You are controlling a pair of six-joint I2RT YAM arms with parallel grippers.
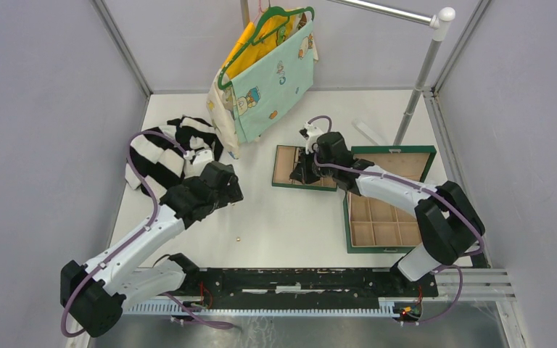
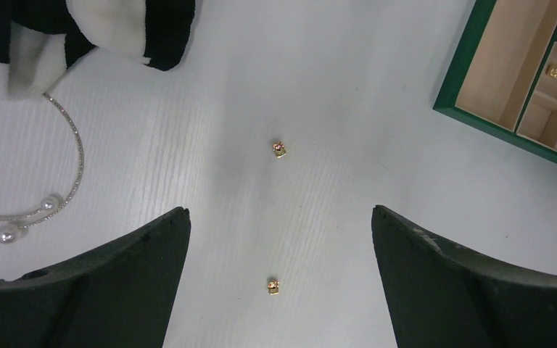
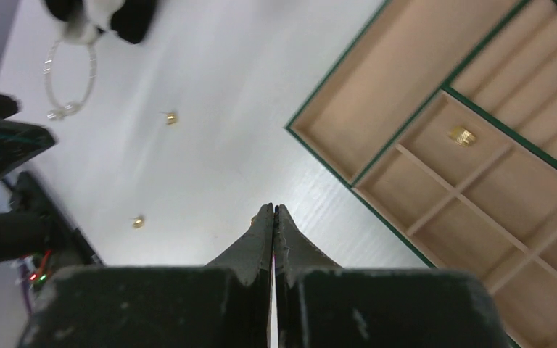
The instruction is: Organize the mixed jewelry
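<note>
left claw (image 2: 279,209) spread wide, released; tiny gold stud (image 2: 273,286) lies on white counter (image 2: 333,109) straight between its fingers; right claw (image 3: 274,209), clenched, sits farther off.

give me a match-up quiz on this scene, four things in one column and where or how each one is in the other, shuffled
Things
1. left tool
2. right tool
3. pearl-tipped bangle
4. ribbed gold piece

Place or state
A. in a compartment of the green box
B. shut
C. wide open
D. on the table, at the edge of the black and white cloth

Pairs: 1-C, 2-B, 3-D, 4-A
</note>
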